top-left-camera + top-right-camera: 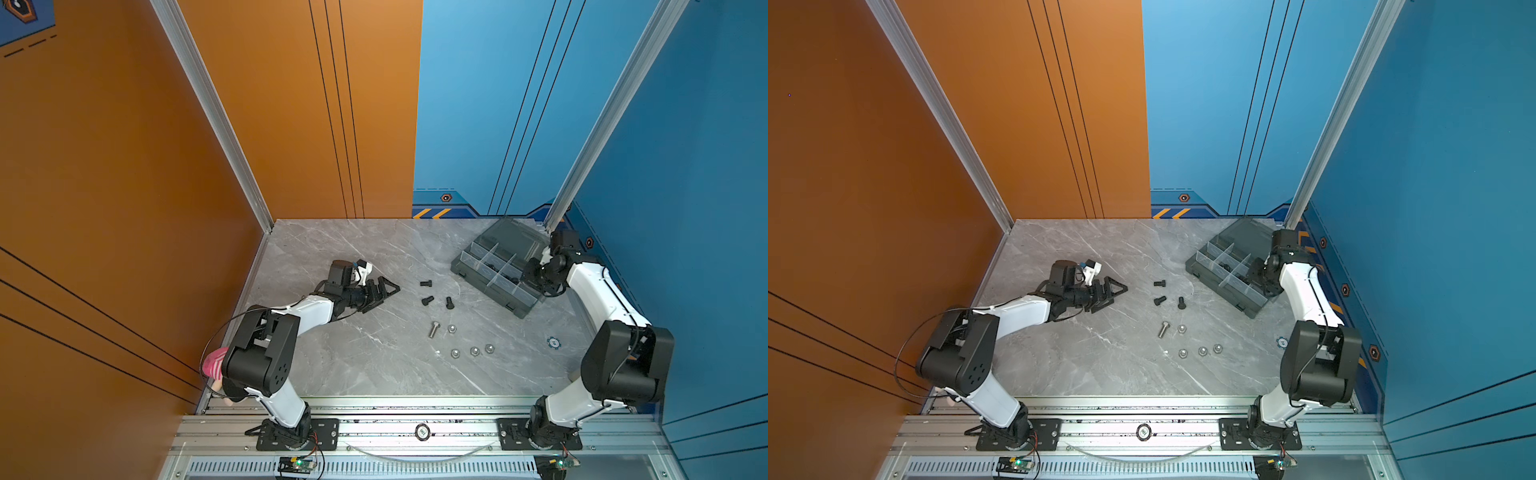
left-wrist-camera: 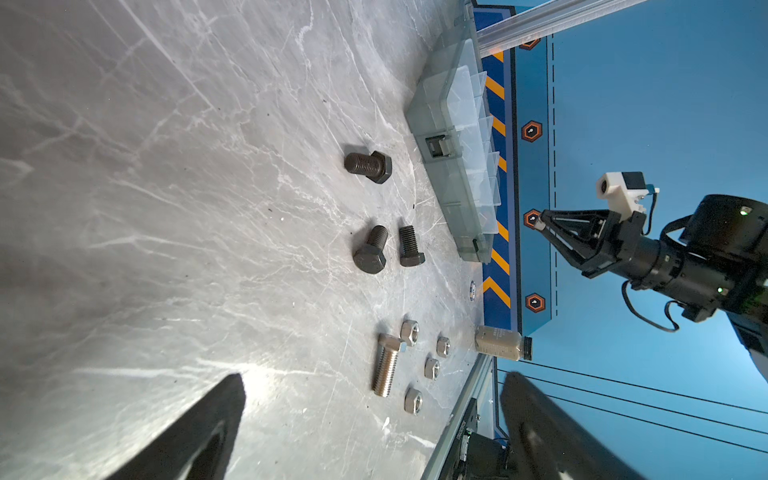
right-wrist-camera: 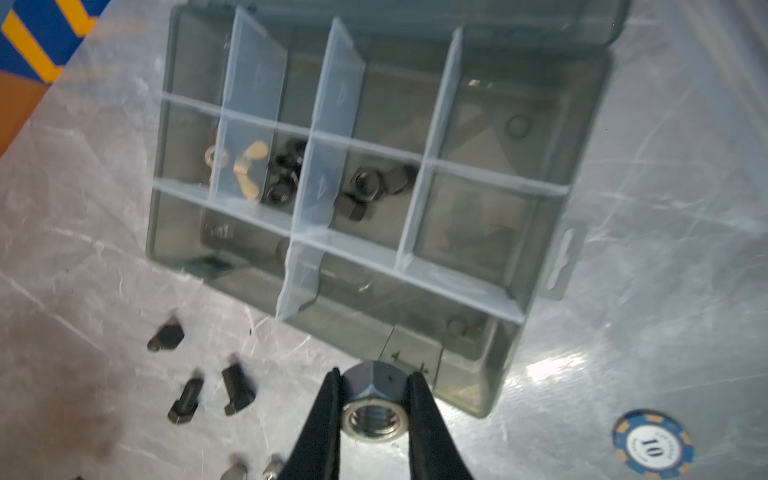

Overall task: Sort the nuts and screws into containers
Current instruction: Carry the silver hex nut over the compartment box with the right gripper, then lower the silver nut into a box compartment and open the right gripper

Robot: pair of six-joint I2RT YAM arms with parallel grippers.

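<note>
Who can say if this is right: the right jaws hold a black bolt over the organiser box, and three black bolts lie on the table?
Not quite: the right jaws hold a silver nut, not a black bolt; the right wrist view shows it. They are over the organiser box, with three black bolts on the table.

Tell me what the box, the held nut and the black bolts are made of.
Box: plastic, smoky and translucent; contents show through.
Nut: probably steel, bright plated; it glints.
Bolts: probably steel, matte black coating; threads show.
</note>
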